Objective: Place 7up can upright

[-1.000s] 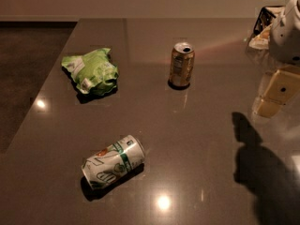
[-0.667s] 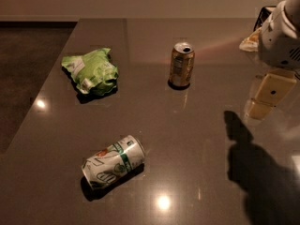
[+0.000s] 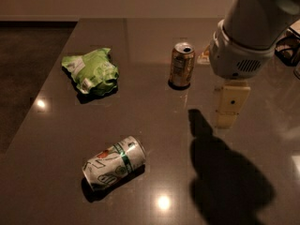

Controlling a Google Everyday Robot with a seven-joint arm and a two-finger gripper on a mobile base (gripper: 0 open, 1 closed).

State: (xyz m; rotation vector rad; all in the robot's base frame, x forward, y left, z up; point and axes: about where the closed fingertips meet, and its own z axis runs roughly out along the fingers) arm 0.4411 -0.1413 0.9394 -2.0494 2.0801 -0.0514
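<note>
The 7up can [image 3: 114,168] lies on its side on the dark table [image 3: 154,139], near the front left. It is silver-white with a green band, green lettering and a small red spot. My gripper [image 3: 229,108] hangs from the white arm at the right, above the table. It is well to the right of the 7up can and apart from it, and holds nothing that I can see.
A gold-brown can [image 3: 181,65] stands upright behind the middle of the table. A light green snack bag [image 3: 90,71] lies at the back left. The arm's shadow [image 3: 225,177] falls on the front right. The table's left edge borders dark floor.
The arm and gripper have moved leftward, further over the table, and fill more of the view. The cans and the bag have not moved.
</note>
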